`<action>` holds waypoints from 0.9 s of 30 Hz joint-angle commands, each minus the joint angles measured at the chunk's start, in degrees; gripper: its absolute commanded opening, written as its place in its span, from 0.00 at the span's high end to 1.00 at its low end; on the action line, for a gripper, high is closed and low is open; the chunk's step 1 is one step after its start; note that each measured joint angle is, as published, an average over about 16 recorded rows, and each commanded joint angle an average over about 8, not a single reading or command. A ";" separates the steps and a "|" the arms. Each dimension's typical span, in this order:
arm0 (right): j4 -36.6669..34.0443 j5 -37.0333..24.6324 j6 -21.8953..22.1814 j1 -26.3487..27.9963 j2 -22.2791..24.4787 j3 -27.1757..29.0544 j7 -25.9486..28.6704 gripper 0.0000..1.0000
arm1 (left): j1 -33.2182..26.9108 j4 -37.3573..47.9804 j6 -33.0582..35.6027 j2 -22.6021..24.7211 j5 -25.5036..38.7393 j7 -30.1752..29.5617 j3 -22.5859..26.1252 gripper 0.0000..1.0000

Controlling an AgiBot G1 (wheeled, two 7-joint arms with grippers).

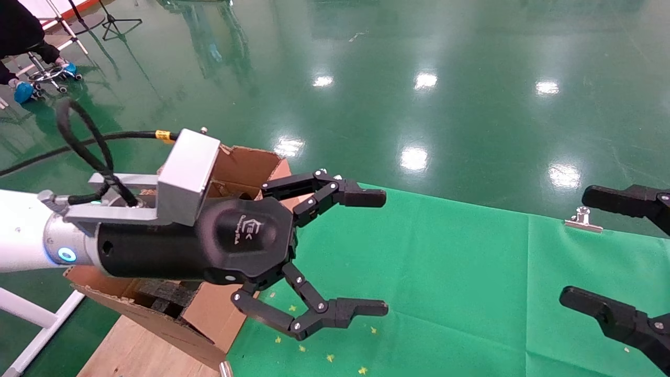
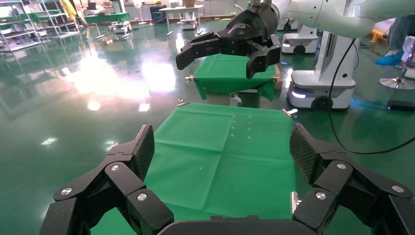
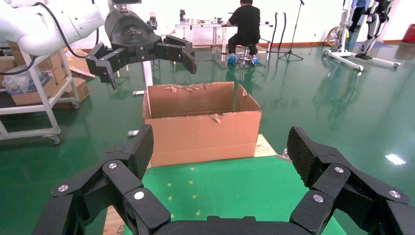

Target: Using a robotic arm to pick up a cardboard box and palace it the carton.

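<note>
The cardboard box is in view in the head frame. The carton (image 1: pixel 246 165) stands at the left end of the green table, its flaps torn and black foam (image 1: pixel 162 296) inside; it also shows in the right wrist view (image 3: pixel 200 132). My left robotic arm (image 1: pixel 21 230) reaches out over the carton. Its gripper (image 1: pixel 369 253) hangs open and empty above the green cloth, just past the carton's near wall. The right gripper (image 1: pixel 581 246) is open and empty at the table's right edge. Each wrist view shows its own open jaws (image 2: pixel 222 149) (image 3: pixel 220 149) with nothing held between them.
Green cloth (image 1: pixel 445 272) covers the table, held by metal clips (image 1: pixel 582 220). The carton rests on a wooden board (image 1: pixel 141 351). Glossy green floor lies around the table. A seated person (image 3: pixel 247 24) works at a far desk, and a shelf cart (image 3: pixel 34 98) stands beyond the carton.
</note>
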 commanded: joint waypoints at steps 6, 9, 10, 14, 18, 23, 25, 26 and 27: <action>0.00 0.00 0.00 0.00 0.00 0.00 0.00 0.00 | 0.00 0.00 0.00 0.00 0.00 0.00 0.00 0.00; 0.00 0.00 0.00 0.00 0.00 0.00 0.00 0.00 | 0.00 0.00 0.00 0.00 0.00 0.00 0.00 0.00; 0.00 0.00 0.00 0.00 0.00 0.00 0.00 0.00 | 0.00 0.00 0.00 0.00 0.00 0.00 0.00 0.00; 0.00 0.00 0.00 0.00 0.00 0.00 0.00 0.00 | 0.00 0.00 0.00 0.00 0.00 0.00 0.00 0.00; 0.00 0.00 0.00 0.00 0.00 0.00 0.00 0.00 | 0.00 0.00 0.00 0.00 0.00 0.00 0.00 0.00; 0.00 0.00 0.00 0.00 0.00 0.00 0.00 0.00 | 0.00 0.00 0.00 0.00 0.00 0.00 0.00 0.00; 0.00 0.00 0.00 0.00 0.00 0.00 0.00 0.00 | 0.00 0.00 0.00 0.00 0.00 0.00 0.00 0.00; 0.00 0.00 0.00 0.00 0.00 0.00 0.00 0.00 | 0.00 0.00 0.00 0.00 0.00 0.00 0.00 0.00; 0.00 0.00 0.00 0.00 0.00 0.00 0.00 0.00 | 0.00 0.00 0.00 0.00 0.00 0.00 0.00 0.00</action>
